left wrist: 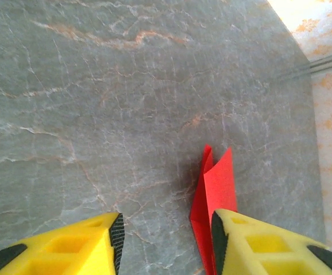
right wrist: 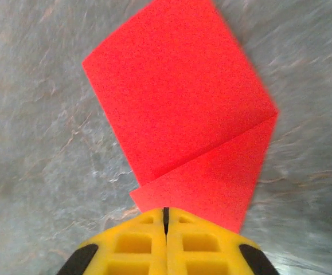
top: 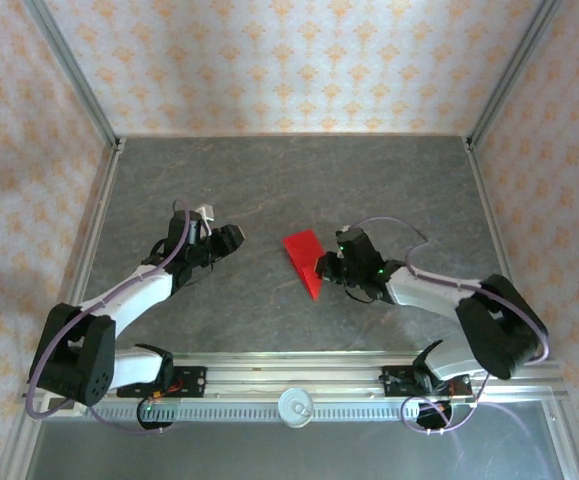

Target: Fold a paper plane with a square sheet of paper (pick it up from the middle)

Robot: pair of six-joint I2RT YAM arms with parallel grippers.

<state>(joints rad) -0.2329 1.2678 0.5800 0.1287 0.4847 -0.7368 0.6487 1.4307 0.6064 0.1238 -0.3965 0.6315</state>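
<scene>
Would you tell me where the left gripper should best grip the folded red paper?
Probably the raised edge of the folded red paper facing the left gripper, approached from the left: that edge stands off the table, and the right gripper is shut above the paper.

Soft, even light; right wrist view slightly blurred.

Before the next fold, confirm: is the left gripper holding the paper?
No; the left gripper hangs open, well apart from the red paper.
</scene>
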